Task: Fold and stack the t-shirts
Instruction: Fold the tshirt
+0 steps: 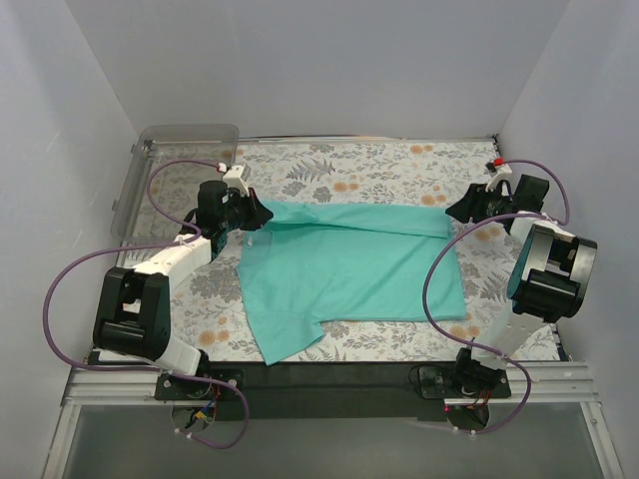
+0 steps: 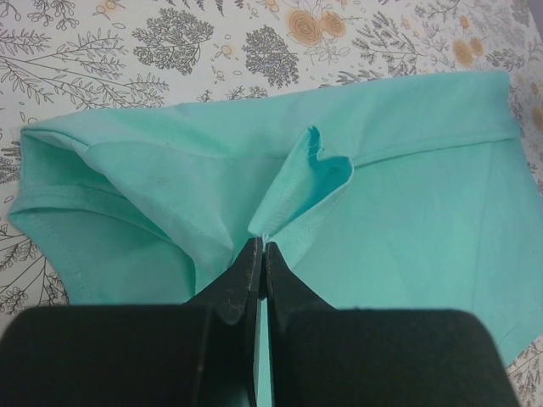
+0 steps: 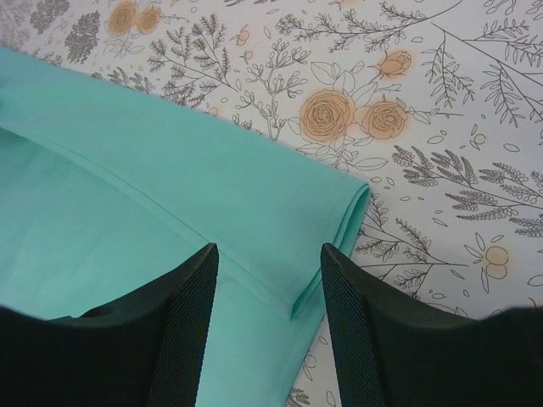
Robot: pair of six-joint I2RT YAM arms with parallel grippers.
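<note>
Left end effector (image 1: 250, 213) is clenched on a small pinch of the t-shirt (image 1: 349, 274). In its wrist view the two jaws stand closed together and a ridge of teal cloth rises out of them. Right end effector (image 1: 461, 210) is released. In its wrist view the jaws stand apart over the folded corner of the cloth, and I cannot tell if they touch it.

The t-shirt lies spread in the middle of the bench (image 1: 369, 165). In the top view its long axis runs from 9 to 3 o'clock. The far edge is turned over into a band, and one sleeve (image 1: 285, 344) sticks out toward 7 o'clock on the near side. The left arm holds the cloth at about 10 o'clock and the right arm is over the corner at about 2 o'clock, so each arm is nearest to its own end of the far edge.

From the left end effector the body of the t-shirt lies toward 4 o'clock, from the right one toward 8 o'clock. I judge that the next fold needs the right one to close on its corner first. Then both would carry the far edge toward the near side together.

No brand, label or writing can be read on the cloth. The bench shows only a flower print.
</note>
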